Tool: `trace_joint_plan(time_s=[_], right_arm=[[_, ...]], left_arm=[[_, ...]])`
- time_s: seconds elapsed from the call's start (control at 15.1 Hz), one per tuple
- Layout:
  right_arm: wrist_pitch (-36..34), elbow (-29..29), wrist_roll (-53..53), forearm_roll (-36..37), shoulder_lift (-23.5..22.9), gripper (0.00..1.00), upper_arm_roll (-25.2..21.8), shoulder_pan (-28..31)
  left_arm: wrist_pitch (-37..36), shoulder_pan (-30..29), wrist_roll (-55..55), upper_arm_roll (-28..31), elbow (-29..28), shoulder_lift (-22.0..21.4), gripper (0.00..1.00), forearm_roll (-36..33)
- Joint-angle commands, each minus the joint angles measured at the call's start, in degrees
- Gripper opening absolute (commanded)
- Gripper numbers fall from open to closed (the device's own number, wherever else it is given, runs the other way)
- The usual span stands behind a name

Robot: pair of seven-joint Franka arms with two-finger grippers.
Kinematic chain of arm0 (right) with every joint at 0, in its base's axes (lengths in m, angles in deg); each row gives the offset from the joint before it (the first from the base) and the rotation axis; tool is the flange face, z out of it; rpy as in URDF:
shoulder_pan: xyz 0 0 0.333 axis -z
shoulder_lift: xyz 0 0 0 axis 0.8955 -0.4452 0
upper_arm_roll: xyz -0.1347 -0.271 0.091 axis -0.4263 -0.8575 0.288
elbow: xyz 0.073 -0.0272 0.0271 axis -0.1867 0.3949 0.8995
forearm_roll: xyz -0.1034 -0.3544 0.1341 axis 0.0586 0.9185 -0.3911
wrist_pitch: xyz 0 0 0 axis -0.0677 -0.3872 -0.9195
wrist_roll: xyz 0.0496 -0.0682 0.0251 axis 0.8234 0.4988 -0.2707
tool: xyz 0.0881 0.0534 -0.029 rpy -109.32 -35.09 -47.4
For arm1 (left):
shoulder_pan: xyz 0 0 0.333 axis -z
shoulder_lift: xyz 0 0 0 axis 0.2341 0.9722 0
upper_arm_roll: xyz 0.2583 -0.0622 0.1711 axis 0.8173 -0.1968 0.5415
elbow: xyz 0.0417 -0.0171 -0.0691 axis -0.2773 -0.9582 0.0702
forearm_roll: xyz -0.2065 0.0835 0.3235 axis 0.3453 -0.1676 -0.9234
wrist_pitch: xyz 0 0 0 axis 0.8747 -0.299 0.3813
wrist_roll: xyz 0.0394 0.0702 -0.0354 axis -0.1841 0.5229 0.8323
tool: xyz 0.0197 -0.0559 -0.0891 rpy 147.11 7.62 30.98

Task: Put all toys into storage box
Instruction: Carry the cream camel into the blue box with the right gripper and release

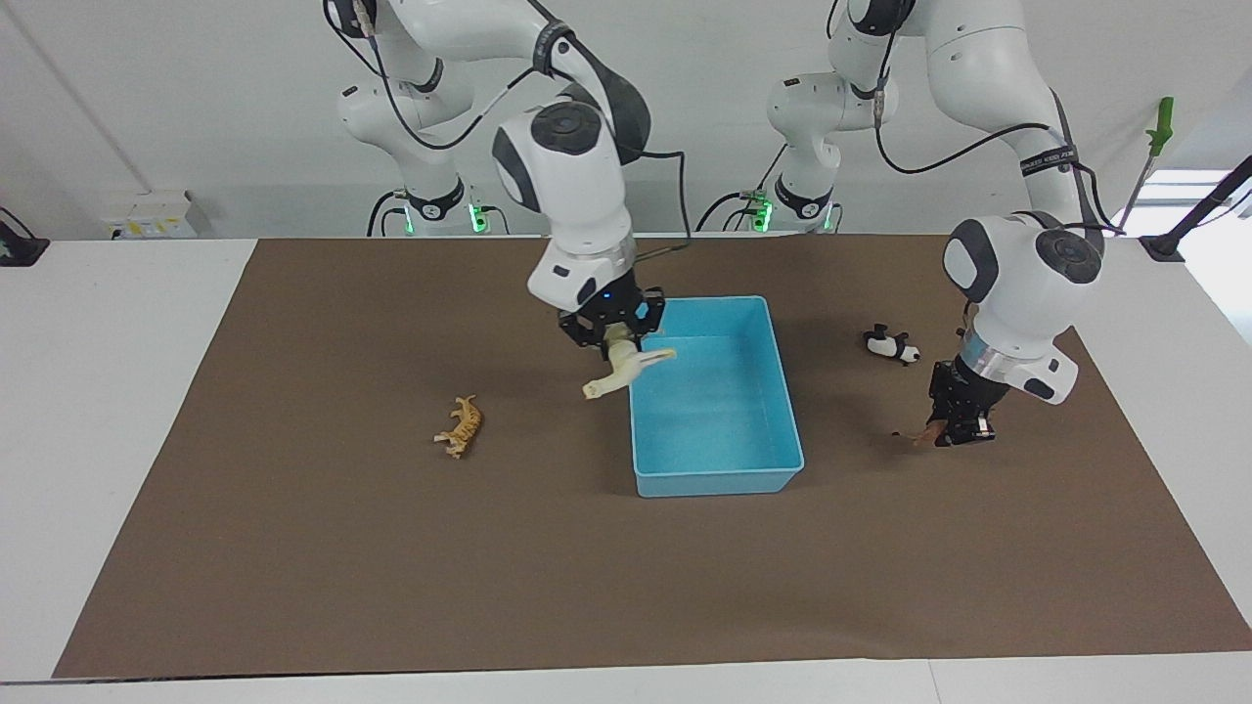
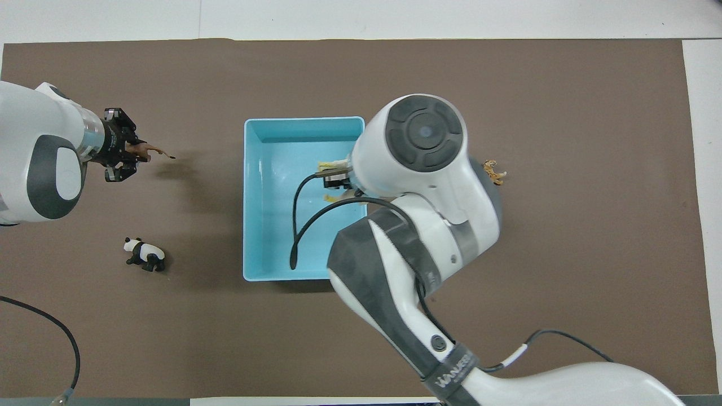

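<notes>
Now, in the facing view's centre, my right gripper point(image 1: 618, 337) clamps the horse point(image 1: 626, 372) over the storage box point(image 1: 773, 337) rim; I'd release next. Mid-right, my left gripper point(image 1: 954, 425) pinches the lion point(image 1: 924, 435). Overhead, the panda point(image 2: 145, 254) sits lower left, the tiger point(image 2: 495, 172) right of centre, both outside.

We note the storage box point(image 1: 778, 391) is smooth, slightly glossy light-blue plastic. The brown mat point(image 1: 342, 548) looks matt. The arm shells point(image 2: 428, 146) look glossy white.
</notes>
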State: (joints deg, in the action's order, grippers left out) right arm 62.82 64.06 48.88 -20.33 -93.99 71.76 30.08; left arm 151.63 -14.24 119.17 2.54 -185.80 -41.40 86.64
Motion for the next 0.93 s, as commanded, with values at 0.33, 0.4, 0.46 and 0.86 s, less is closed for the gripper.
trace_joint_plan(time_s=[0.33, 0.4, 0.46, 0.86], right_arm=[[-11.1, -9.0, 6.6, 4.8, -5.8, 1.00, -1.0, -1.8], [-11.6, -8.7, 0.2, 4.7, -4.2, 1.00, -1.1, 1.2], [-12.1, -8.1, -6.1, 4.6, -3.1, 1.00, -1.0, 4.1], [-10.6, 3.2, -13.6, 3.8, 1.6, 1.00, -1.1, 16.9]], left_arm=[[-7.2, 7.6, 0.8, 0.0, 0.5, -4.6, 0.14, 0.2], [-7.3, 8.7, 0.8, 0.0, 0.4, -4.9, 0.14, 0.2], [-7.5, 9.9, 0.6, -0.2, 0.4, -5.4, 0.14, 0.3], [-8.1, 19.7, 2.5, -1.1, -0.3, -9.0, 0.16, 5.1]])
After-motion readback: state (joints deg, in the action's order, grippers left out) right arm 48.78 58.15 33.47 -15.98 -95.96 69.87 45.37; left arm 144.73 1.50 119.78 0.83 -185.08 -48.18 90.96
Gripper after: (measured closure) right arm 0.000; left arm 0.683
